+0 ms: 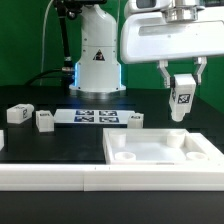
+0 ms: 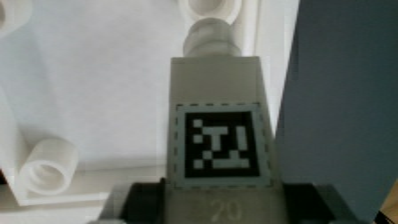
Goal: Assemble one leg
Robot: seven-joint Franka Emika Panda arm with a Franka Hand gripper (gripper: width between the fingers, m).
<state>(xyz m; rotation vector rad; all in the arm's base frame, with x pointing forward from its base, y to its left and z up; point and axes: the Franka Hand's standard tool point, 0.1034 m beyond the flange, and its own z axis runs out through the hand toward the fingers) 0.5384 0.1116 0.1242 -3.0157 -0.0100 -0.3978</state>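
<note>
My gripper [image 1: 181, 84] is shut on a white leg [image 1: 181, 101] with a black-and-white tag on its face. It holds the leg upright in the air above the far right part of the large flat white tray-like part [image 1: 160, 157]. In the wrist view the leg [image 2: 221, 110] fills the middle, clamped between the dark fingers [image 2: 157, 203], with its screw tip [image 2: 212, 35] pointing at the tray part [image 2: 80, 100]. A round corner hole [image 2: 48, 178] of the tray shows beside the leg.
The marker board [image 1: 97, 117] lies at the middle back. Three more white legs lie on the black table: two at the exterior view's left [image 1: 17, 115] [image 1: 44, 120] and one by the marker board [image 1: 132, 119]. A white rail [image 1: 60, 176] runs along the front.
</note>
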